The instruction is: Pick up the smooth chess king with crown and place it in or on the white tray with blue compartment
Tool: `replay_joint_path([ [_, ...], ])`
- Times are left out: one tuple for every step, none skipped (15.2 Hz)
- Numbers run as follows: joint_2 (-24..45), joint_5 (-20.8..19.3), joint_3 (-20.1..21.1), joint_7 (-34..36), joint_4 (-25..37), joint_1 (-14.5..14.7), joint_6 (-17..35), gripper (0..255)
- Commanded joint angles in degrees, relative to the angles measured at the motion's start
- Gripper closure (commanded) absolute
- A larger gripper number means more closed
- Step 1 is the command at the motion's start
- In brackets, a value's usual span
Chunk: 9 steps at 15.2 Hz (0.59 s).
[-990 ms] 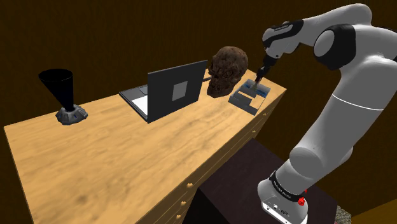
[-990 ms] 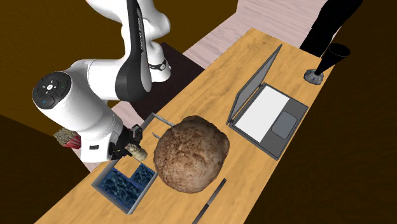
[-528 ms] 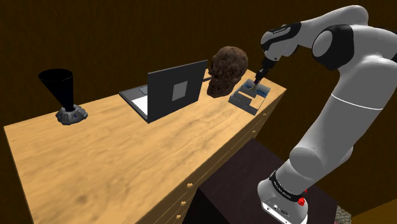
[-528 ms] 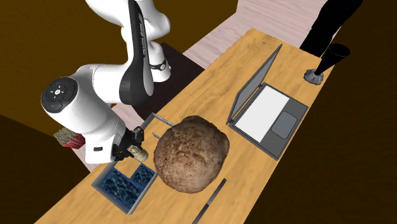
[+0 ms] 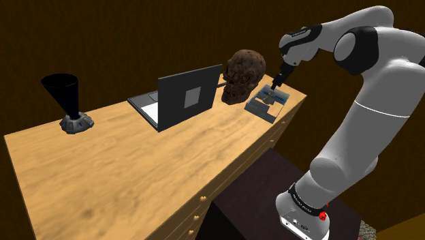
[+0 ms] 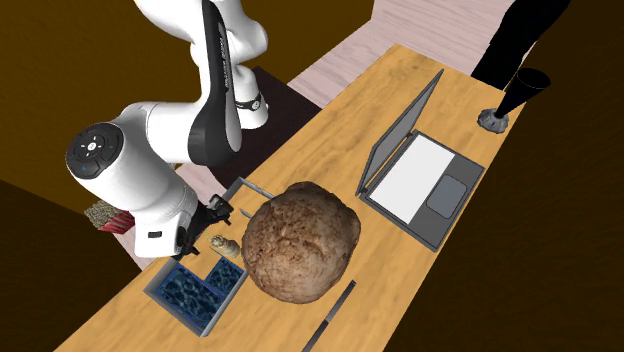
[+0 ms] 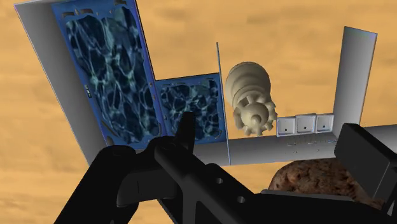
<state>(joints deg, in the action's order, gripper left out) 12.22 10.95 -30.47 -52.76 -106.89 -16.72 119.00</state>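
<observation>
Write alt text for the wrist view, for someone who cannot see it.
A beige chess king lies loose inside a white tray, beside its two blue patterned compartments, crown end toward the camera. The black tool has its fingers apart on either side, not touching the piece. A brown lumpy object shows past the tray's wall, on a wooden tabletop.

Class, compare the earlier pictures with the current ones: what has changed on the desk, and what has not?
The gripper opened and let go of the beige chess king, which dropped into the tray, beside its blue compartments. The arm barely shifted; brown skull, laptop and black goblet stayed put.
</observation>
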Motion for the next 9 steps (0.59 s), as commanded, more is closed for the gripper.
replay_joint_path([
  [0.08, 0.04, -0.01, -0.05, 0.08, -0.04, -0.03, 0],
  [-0.68, -0.52, -0.18, 0.32, 1.13, 0.03, -1.71, 0],
  [-1.37, -1.02, -0.33, 0.65, 2.26, 0.08, -3.41, 0],
  [-1.98, -1.47, -0.46, 0.95, 3.48, 0.11, -5.14, 0],
  [-2.41, -1.79, -0.55, 1.16, 4.5, 0.12, -6.51, 0],
  [-2.41, -1.79, -0.55, 1.16, 4.5, 0.12, -6.51, 0],
  [-2.41, -1.79, -0.55, 1.16, 4.5, 0.12, -6.51, 0],
  [-2.41, -1.79, -0.55, 1.16, 4.5, 0.12, -6.51, 0],
  [-2.41, -1.79, -0.55, 1.16, 4.5, 0.12, -6.51, 0],
])
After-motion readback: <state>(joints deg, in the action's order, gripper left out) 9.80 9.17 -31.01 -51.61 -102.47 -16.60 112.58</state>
